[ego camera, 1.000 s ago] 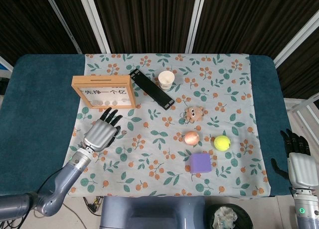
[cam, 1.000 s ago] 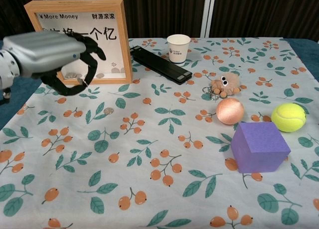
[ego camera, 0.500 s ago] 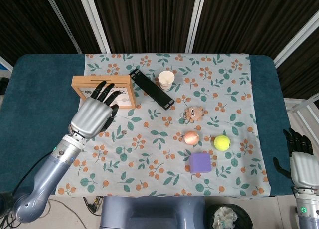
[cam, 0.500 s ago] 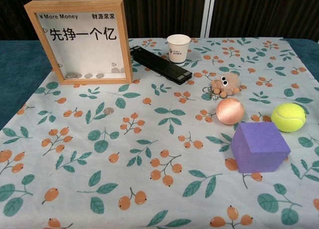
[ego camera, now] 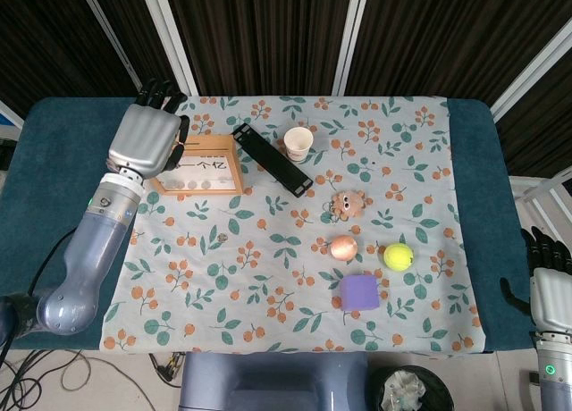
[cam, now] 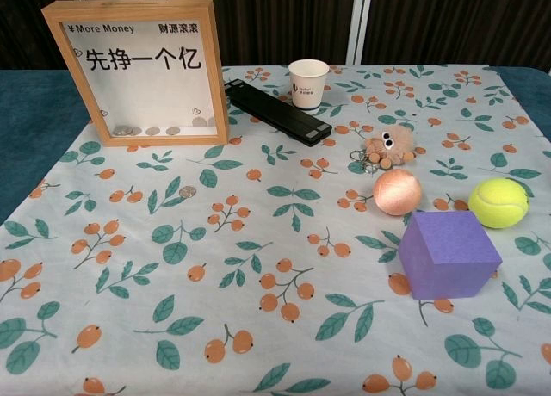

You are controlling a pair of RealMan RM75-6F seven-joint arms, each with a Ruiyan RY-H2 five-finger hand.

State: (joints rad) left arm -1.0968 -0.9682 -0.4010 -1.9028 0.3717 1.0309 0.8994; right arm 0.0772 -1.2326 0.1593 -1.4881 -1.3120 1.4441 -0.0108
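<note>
My left hand (ego camera: pixel 143 136) hovers above the left end of a wooden-framed coin box (ego camera: pixel 204 166), the back of the hand in view, with dark fingers (ego camera: pixel 157 91) pointing away past the box's far edge. Whatever lies under its palm is hidden. The chest view shows the box (cam: pixel 138 69) upright with coins at its bottom, but not this hand. A lone coin (cam: pixel 188 191) lies on the floral cloth in front of the box. My right hand (ego camera: pixel 550 290) hangs off the table's right side, fingers apart and holding nothing.
A black bar (ego camera: pixel 273 158) and a paper cup (ego camera: pixel 298 142) sit behind the middle. A small plush (ego camera: pixel 348 203), a pink ball (ego camera: pixel 343 247), a tennis ball (ego camera: pixel 399 255) and a purple cube (ego camera: pixel 359 293) cluster at the right front.
My left hand has risen from the cloth in front of the box and moved away to above its left end, leaving the chest view. The right hand has moved slightly to the right.
</note>
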